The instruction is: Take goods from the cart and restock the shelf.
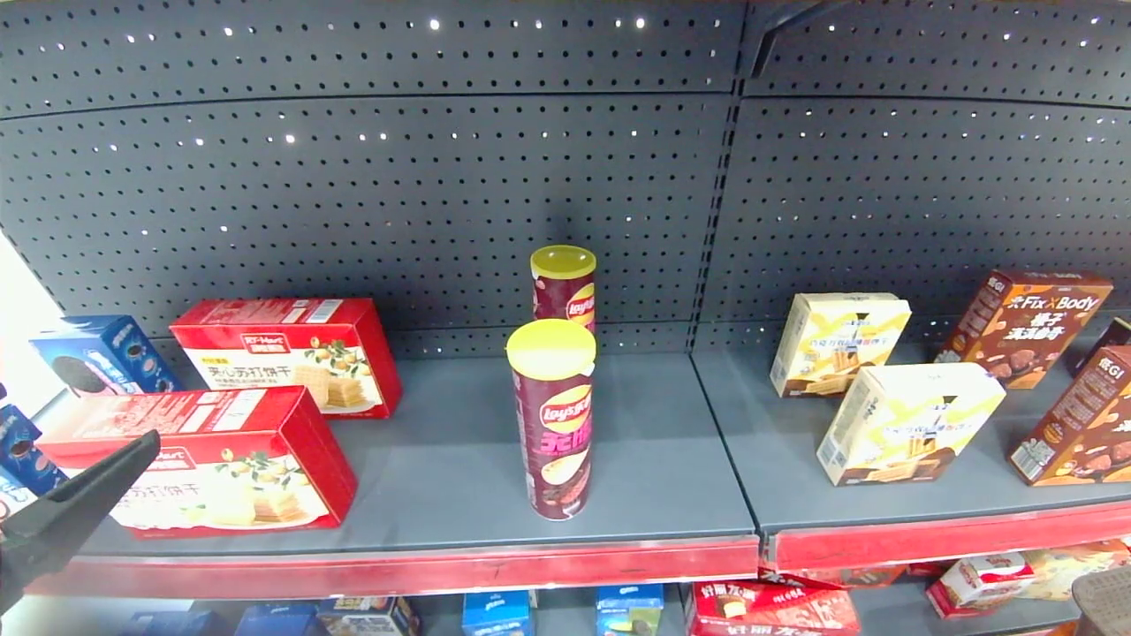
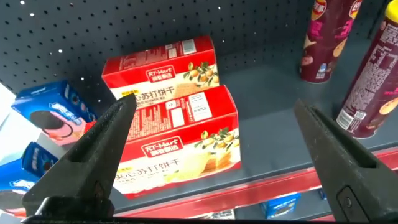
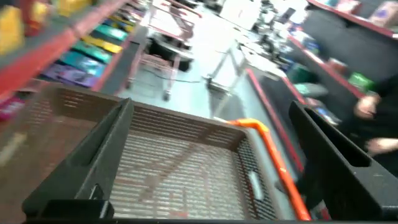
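As viewed from the head: shelf (image 1: 442, 477) stocked in rows running front to back. 2 chip cans (image 1: 554, 424) upright mid-shelf, 1 near the front edge, 1 against the pegboard (image 1: 353, 177) behind, well apart; gap probably left for more of that row. 2 red cracker boxes (image 1: 287, 353) to their left, printed faces outward for reading; blue cookie boxes (image 1: 102, 353) beyond. 2 pale wafer boxes (image 1: 910, 422) and brown boxes (image 1: 1025, 327) in the right bay, set at an angle.

From the left wrist: left pincer (image 2: 212, 106) spread wide, grasping nothing, poised just before the front red box near the shelf lip. Judged idle, not mid-placement.

From the right wrist: right pincer (image 3: 211, 107) likewise released, moving above the cart (image 3: 180, 162), a mesh basket with orange handle (image 3: 273, 155). Likely on its way to pick the next item. Goods inside: none seen.
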Tool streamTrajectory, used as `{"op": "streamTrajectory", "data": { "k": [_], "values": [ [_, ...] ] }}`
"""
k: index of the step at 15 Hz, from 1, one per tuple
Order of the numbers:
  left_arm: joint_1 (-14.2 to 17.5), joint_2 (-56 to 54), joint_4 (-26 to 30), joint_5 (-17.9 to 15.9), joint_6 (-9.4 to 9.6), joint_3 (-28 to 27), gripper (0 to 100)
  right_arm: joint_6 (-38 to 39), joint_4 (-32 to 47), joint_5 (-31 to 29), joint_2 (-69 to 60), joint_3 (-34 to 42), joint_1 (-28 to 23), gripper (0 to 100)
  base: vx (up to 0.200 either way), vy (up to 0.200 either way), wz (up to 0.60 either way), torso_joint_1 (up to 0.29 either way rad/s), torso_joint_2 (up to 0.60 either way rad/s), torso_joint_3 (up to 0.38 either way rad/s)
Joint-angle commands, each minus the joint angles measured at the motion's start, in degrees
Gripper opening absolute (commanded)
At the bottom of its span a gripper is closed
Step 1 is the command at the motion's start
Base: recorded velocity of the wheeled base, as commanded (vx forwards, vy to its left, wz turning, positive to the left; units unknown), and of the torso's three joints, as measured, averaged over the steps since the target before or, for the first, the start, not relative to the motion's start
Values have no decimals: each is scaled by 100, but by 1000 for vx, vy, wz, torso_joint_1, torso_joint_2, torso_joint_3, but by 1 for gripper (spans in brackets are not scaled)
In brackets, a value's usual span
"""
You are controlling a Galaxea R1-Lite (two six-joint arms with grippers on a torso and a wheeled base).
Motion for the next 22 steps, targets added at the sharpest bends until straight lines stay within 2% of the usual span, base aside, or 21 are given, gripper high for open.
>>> {"op": "streamTrajectory", "data": {
  "k": [1,2,4,5,6,7,10,16,18,22],
  "values": [
    [-18,-7,5,-11,13,23,100,-583,667,165,-1475,24,-153,100,0,0,0,0,0,0],
    [-123,2,5,-55,13,49,100,-636,720,455,-1669,24,6,100,0,0,0,0,0,0],
    [-633,81,14,-274,4,58,100,-636,702,886,-1722,-55,173,100,0,0,0,0,0,0],
    [-1266,336,14,-309,13,137,100,-636,711,1079,-1722,-134,181,100,0,0,0,0,0,0],
    [-1670,556,5,-283,-5,242,100,-627,702,1308,-1713,-143,225,100,0,0,0,0,0,0],
    [-1855,749,-12,-283,-31,304,100,-609,702,1510,-1713,-152,296,100,0,0,0,0,0,0],
    [-1934,1391,-197,-283,-22,313,100,-600,685,1659,-1713,-257,876,100,0,0,0,0,0,0],
    [-2154,2217,-645,-265,-5,-30,100,-609,746,1659,-1669,-389,1060,100,0,0,0,0,0,0],
    [-2198,2401,-715,-301,-22,40,100,-609,746,1659,-1678,-389,1658,100,0,0,0,0,0,0],
    [-2285,2955,-733,-309,-14,-144,100,-618,738,1659,-1686,-424,2185,100,0,0,0,0,0,0]
  ]
}}
